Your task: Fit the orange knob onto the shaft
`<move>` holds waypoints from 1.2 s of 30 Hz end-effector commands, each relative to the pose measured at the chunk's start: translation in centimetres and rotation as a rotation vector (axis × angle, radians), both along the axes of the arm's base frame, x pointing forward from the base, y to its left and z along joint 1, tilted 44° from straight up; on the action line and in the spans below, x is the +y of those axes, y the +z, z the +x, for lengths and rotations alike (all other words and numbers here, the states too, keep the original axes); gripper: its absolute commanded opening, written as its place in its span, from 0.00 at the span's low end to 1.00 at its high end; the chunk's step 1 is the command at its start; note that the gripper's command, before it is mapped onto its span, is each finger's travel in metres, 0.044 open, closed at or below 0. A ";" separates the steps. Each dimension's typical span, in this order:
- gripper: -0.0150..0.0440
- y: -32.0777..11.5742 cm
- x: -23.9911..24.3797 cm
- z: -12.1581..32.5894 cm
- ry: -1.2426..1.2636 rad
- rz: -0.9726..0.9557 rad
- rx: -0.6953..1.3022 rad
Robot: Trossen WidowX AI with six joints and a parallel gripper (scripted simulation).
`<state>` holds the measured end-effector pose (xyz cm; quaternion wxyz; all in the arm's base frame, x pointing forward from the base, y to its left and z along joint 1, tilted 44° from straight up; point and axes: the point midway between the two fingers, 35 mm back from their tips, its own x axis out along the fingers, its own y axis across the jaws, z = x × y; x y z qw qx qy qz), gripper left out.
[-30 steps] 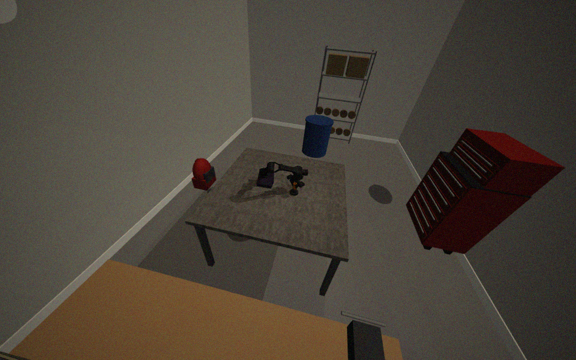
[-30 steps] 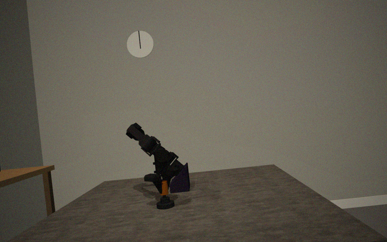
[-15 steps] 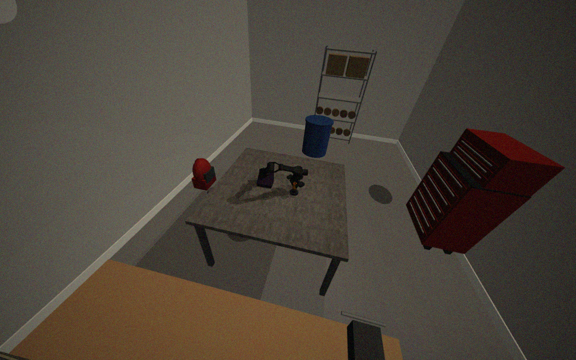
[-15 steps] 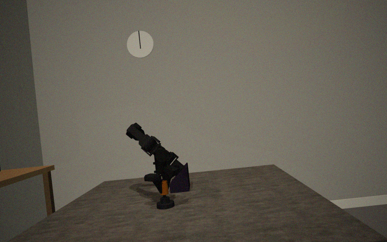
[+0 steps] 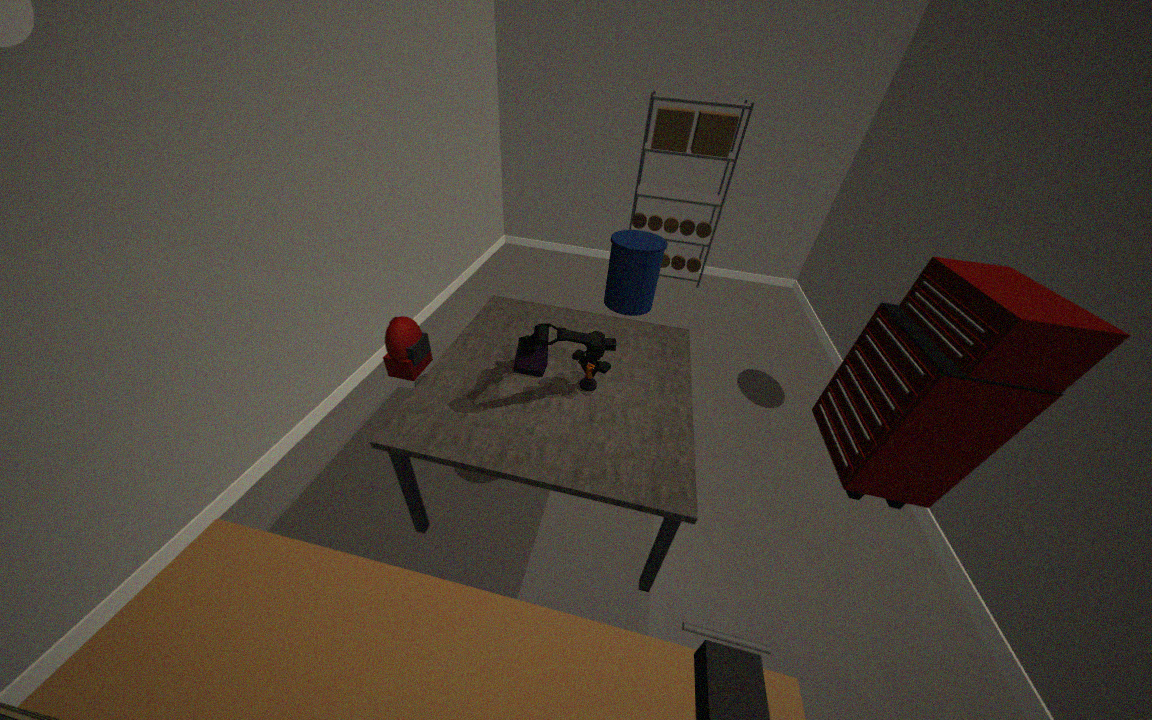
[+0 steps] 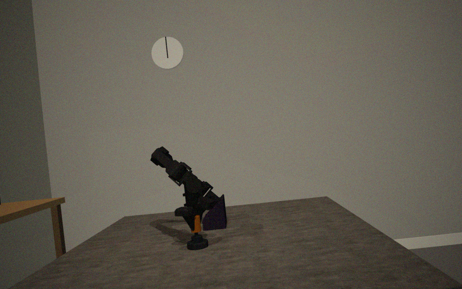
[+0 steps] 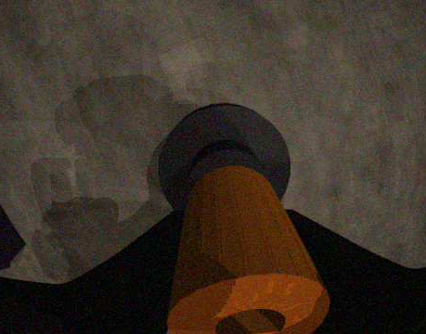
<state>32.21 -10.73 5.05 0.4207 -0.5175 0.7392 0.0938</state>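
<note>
The orange knob (image 5: 590,369) (image 6: 197,224) (image 7: 240,227) stands upright above the round dark pedestal (image 5: 588,385) (image 6: 197,244) (image 7: 225,122). My gripper (image 6: 195,226) is shut on the knob; in the wrist view its dark fingers press on it from both sides. In the exterior view a short piece of the dark shaft (image 6: 196,234) shows between the knob's lower end and the pedestal, so the knob is not down on the pedestal. The knob is over the shaft's upper part. The shaft's flat side and the knob's lower hole are hidden.
The arm's dark purple base block (image 5: 531,356) (image 6: 215,219) stands on the grey table (image 5: 490,438) (image 6: 297,244) behind the pedestal. A blue barrel (image 5: 635,273), a red tool cabinet (image 5: 947,394) and a shelf rack stand away from the table.
</note>
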 end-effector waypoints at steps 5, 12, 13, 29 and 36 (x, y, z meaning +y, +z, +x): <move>0.25 -0.1 -0.2 0.0 0.011 0.002 0.009; 0.25 -0.2 -0.2 0.0 0.011 0.002 0.009; 0.25 -0.2 -0.2 0.0 0.011 0.002 0.009; 0.25 0.2 0.1 0.1 0.018 0.003 0.015; 0.25 0.1 0.1 0.1 0.160 0.025 0.151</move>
